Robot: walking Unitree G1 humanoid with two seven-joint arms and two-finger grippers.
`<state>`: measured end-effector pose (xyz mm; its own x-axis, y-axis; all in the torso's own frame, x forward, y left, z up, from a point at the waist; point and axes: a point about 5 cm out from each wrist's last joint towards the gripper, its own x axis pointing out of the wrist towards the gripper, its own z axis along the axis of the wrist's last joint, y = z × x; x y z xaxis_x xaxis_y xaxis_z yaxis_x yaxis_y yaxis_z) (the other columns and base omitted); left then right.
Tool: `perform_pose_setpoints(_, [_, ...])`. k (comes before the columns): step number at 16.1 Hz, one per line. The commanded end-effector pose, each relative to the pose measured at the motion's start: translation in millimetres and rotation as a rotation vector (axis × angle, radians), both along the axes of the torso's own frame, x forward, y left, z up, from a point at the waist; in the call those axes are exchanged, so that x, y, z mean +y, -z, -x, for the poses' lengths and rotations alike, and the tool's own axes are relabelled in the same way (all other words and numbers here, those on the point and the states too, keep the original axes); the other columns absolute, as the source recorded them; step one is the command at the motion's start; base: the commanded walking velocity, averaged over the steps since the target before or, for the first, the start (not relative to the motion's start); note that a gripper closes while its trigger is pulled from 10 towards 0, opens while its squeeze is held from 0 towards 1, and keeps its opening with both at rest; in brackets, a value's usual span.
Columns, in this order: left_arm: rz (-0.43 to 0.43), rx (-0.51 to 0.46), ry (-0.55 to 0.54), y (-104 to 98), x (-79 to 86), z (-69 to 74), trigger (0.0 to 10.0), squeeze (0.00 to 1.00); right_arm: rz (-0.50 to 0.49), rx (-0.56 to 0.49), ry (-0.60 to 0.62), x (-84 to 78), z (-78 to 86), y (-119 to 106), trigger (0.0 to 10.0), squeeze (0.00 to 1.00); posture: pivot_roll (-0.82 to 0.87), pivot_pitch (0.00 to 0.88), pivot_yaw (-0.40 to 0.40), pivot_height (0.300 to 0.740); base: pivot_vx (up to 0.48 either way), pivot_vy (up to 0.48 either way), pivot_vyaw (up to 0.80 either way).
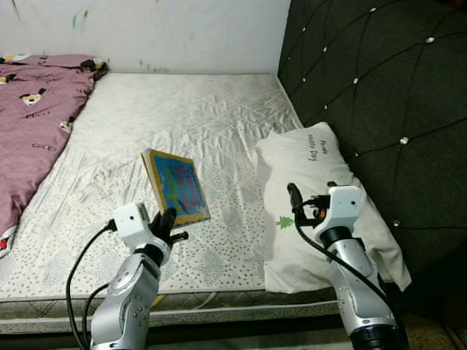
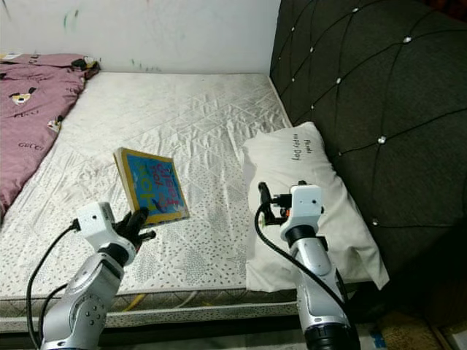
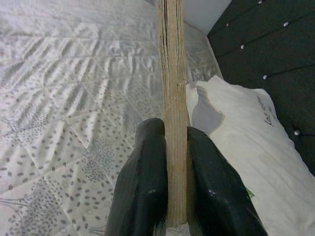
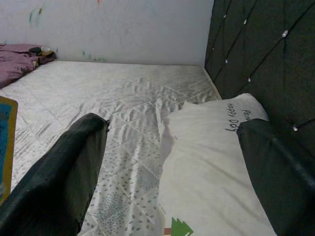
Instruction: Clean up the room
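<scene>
Left wrist view shows the picture book (image 3: 173, 98) edge-on, its stack of thick board pages running up between the two black fingers (image 3: 140, 187) of the left claw (image 3: 174, 191), which are pressed against its two covers. From the head camera, the book (image 1: 176, 186) is held upright and tilted above the bed's front edge, a little left of the middle, its blue cover with a yellow border facing up and toward the robot. The left claw (image 1: 166, 224) pinches its lower corner, clear of the mattress (image 1: 182, 117).

The right claw (image 1: 295, 204) hovers over the lower part of a white pillow (image 1: 314, 182) that lies along the bed's right edge, against the dark tufted headboard (image 1: 387, 87). In the right wrist view its fingers (image 4: 64, 172) stand wide apart with nothing between them, the pillow (image 4: 211, 162) with its printed green tree and handwritten-style lettering below.

A pink printed quilt (image 1: 33, 117) is bunched along the bed's left edge up to the far left corner. The mattress is bare, quilted white with a small grey dotted pattern. A white wall (image 1: 146, 33) with a few coloured marks runs behind the bed's far edge.
</scene>
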<state>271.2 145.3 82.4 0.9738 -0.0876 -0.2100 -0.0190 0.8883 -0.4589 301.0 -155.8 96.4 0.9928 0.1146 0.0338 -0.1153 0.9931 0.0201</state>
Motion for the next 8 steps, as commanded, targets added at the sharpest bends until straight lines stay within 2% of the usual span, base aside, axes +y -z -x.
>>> perform_pose_setpoints(1, [-0.005,-0.050,-0.009,-9.8,-6.0,-1.1,10.0,0.00,0.002,-0.012,-0.007,0.4,0.4,-4.4,10.0,0.00,0.01,0.049,-0.030,0.740,0.000,0.000,0.00])
perform_pose_setpoints(4, [-0.138,-0.086,-0.049,-11.7,0.1,-1.2,10.0,0.00,-0.001,-0.012,-0.012,0.9,0.9,-5.0,10.0,0.00,0.01,0.056,-0.032,0.740,0.000,0.000,0.00])
perform_pose_setpoints(6, [-0.239,-0.162,-0.045,-20.0,4.3,-0.8,10.0,0.00,-0.003,-0.011,-0.021,1.7,1.8,-4.5,10.0,0.00,0.01,0.056,-0.032,0.740,0.000,0.000,0.00])
perform_pose_setpoints(7, [-0.278,-0.169,-0.059,-21.0,6.3,-0.7,10.0,0.00,-0.004,-0.010,-0.026,2.6,2.1,-4.3,10.0,0.00,0.01,0.056,-0.032,0.736,0.000,0.000,0.00])
perform_pose_setpoints(8, [-0.366,-0.186,-0.118,-22.5,14.5,-0.8,10.0,0.00,-0.003,-0.012,-0.035,5.1,1.9,-4.6,10.0,0.00,0.01,0.056,-0.032,0.732,0.000,0.000,0.00])
